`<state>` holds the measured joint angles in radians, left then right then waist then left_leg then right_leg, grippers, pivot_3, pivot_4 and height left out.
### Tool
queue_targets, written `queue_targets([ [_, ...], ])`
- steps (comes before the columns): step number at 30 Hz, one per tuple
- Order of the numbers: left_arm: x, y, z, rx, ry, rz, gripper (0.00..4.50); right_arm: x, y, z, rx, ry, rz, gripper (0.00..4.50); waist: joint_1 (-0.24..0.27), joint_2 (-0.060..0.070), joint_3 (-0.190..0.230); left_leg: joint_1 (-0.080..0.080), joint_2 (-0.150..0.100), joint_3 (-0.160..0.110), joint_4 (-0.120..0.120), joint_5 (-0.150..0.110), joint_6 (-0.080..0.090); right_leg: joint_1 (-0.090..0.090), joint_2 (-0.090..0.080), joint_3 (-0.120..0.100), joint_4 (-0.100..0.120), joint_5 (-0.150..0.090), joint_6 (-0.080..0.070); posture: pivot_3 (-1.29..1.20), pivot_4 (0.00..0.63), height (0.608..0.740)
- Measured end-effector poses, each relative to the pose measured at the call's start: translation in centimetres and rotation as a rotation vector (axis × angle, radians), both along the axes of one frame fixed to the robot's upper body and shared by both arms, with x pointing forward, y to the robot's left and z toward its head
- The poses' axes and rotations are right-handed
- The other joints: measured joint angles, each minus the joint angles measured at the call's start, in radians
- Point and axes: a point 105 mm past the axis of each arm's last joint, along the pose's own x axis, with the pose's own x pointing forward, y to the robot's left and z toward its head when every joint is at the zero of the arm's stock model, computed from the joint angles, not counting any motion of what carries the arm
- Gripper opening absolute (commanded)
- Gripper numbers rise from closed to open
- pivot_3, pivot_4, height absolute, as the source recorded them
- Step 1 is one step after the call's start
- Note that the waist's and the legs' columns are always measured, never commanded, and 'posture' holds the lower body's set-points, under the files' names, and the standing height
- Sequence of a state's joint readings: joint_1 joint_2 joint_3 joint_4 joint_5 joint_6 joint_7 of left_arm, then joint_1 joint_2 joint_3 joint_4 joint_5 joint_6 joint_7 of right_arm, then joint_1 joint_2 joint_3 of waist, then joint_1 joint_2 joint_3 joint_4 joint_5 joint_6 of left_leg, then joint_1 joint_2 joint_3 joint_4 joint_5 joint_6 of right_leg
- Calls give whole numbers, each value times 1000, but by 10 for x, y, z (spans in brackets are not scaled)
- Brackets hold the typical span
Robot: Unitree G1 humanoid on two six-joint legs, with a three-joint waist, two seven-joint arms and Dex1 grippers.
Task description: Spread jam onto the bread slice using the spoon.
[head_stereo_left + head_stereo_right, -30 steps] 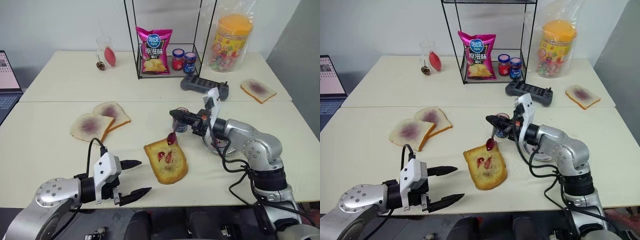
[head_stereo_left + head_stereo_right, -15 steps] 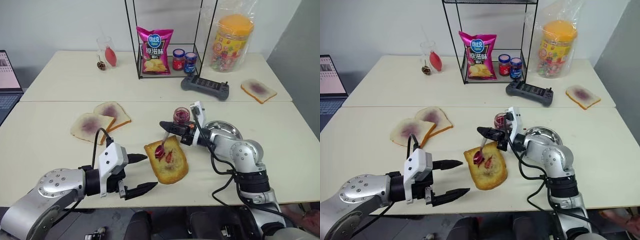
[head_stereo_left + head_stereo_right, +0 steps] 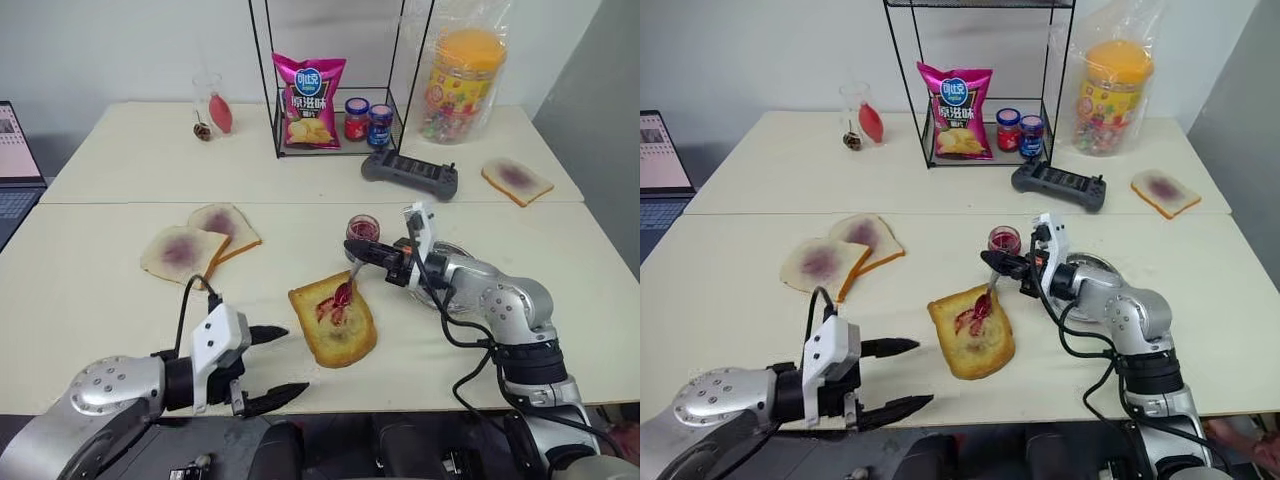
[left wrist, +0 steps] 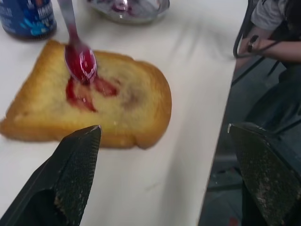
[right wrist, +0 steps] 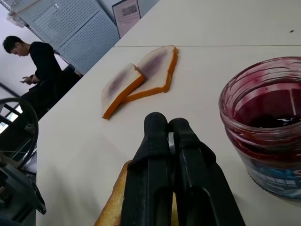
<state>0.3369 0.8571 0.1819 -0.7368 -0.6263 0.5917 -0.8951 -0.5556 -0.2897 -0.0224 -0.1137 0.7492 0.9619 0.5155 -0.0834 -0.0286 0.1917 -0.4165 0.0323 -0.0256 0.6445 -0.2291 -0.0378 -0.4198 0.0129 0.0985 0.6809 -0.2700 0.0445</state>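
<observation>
Holding the small shiny silver spoon [image 3: 343, 293] tight in my right gripper [image 3: 357, 250], I tilt its red bowl onto the thick golden toast slice [image 3: 333, 324] near the glass jam jar [image 3: 362, 230]. My left gripper [image 3: 275, 366] waits wide open beside the toast, empty.

Chip bag [image 3: 308, 101] inside wire rack [image 3: 338, 75]

The bread slice [image 3: 333, 322] is golden brown with a darker crust, streaked with glossy red jam [image 4: 82, 89]. The spoon [image 4: 77, 52] is shiny silver, its bowl coated red. The jam jar [image 5: 265, 125] is clear glass, dark purple-red inside, with what looks like a blue band. Two pale slices [image 3: 198, 240] carry purple blotches. The chip bag [image 3: 308, 100] is bright pink. The table [image 3: 100, 290] is cream.
</observation>
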Motion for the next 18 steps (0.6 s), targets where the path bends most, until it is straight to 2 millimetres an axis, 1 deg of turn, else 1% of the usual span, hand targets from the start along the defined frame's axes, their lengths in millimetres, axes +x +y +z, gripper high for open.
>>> queue_targets([
  [2,-4,2,-3,1,0,1,4500,-1,0,9,33,5,1,40,0,0,0,0,0,0,0,0,0,0,0,0,0,0,0,0,150,740],
  [3,-7,2,-5,-2,-7,-1,4500,-4,4,17,77,14,18,40,0,0,0,0,0,0,0,0,0,0,0,0,0,0,0,0,150,740],
  [6,-9,3,-5,-7,-21,-6,4500,-11,15,21,115,35,59,40,-1,0,0,0,1,0,0,0,0,0,0,0,0,0,0,0,150,740],
  [9,-9,5,-7,-8,-29,2,4500,-15,22,14,112,67,77,40,-1,0,0,0,0,0,0,0,0,0,0,0,0,0,0,0,150,740],
  [10,-10,6,-9,-5,-28,7,4500,-19,28,6,103,89,92,40,-1,0,0,0,0,1,0,0,0,0,0,0,0,0,0,0,150,740],
  [12,-10,7,-10,-1,-31,9,4500,-20,31,-1,95,110,95,40,-1,0,0,0,0,1,0,0,0,0,0,0,0,0,0,0,150,740],
  [13,-10,8,-11,0,-30,10,4500,-20,32,-8,79,127,91,40,-1,0,0,0,0,1,0,0,0,0,0,0,0,0,0,0,150,740],
  [16,-11,8,-11,-3,-38,-2,4500,-19,28,-19,24,124,79,40,-1,0,0,0,0,1,0,0,0,0,0,0,0,0,0,0,150,740],
  [18,-11,8,-11,-2,-46,-5,4500,-18,24,-18,16,108,81,40,-1,0,0,0,0,1,0,0,0,0,0,0,0,0,0,0,150,740],
])
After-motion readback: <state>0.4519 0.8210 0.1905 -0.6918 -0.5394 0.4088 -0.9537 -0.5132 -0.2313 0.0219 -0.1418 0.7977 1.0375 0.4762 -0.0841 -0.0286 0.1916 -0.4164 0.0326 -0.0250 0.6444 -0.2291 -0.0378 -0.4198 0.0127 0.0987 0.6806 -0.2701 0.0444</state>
